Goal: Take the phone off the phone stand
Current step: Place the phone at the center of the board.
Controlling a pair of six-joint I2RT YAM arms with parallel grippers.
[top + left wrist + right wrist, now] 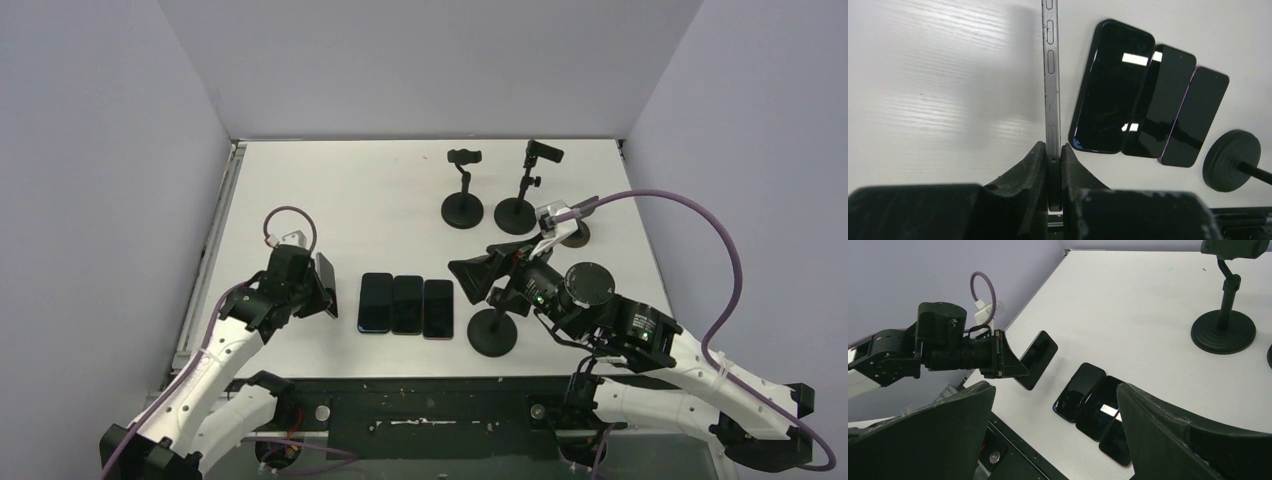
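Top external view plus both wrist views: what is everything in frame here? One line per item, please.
flat phones: three, dark, side by side on the table between the arms
held phone: one, dark, gripped by one end in the left tool, left of the row
far stands: three, mostly black, far side of the table, two with clamps empty
near stand: one, black, right of the row, its top hidden by the right arm
table: one, white
cables: purple, one per arm
left tool: one, black, shut on the held phone
right tool: one, black, open, empty
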